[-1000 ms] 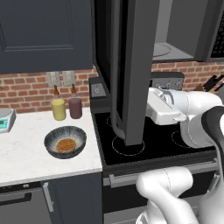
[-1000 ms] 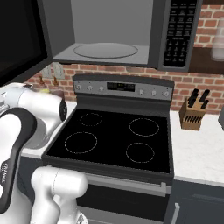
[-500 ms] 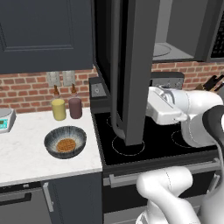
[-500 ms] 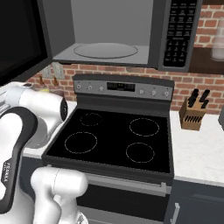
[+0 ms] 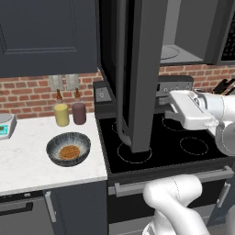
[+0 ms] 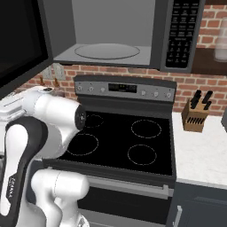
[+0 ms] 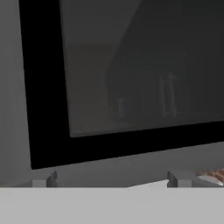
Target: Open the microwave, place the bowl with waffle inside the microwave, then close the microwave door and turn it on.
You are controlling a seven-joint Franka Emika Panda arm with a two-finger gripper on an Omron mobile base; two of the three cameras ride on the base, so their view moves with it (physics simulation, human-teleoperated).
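Observation:
The microwave (image 6: 179, 33) hangs above the stove with its light grey inside and round glass plate (image 6: 106, 51) showing. Its door (image 5: 137, 69) stands swung wide open toward me, edge-on in the left base view and at the left (image 6: 22, 40) in the right base view. My gripper (image 7: 109, 180) is open, its tips spread wide right in front of the door's black glass (image 7: 140, 74). My white hand (image 5: 190, 110) sits just right of the door, over the stove. The grey-blue bowl (image 5: 69, 149) rests on the white counter left of the stove, holding the waffle (image 5: 69, 152).
A yellow jar (image 5: 61, 114) and a maroon jar (image 5: 79, 113) stand against the brick wall behind the bowl. A scale (image 5: 4, 126) sits at the counter's far left. The black stove (image 6: 119, 137) lies below the microwave, with a knife block (image 6: 197, 116) to its right.

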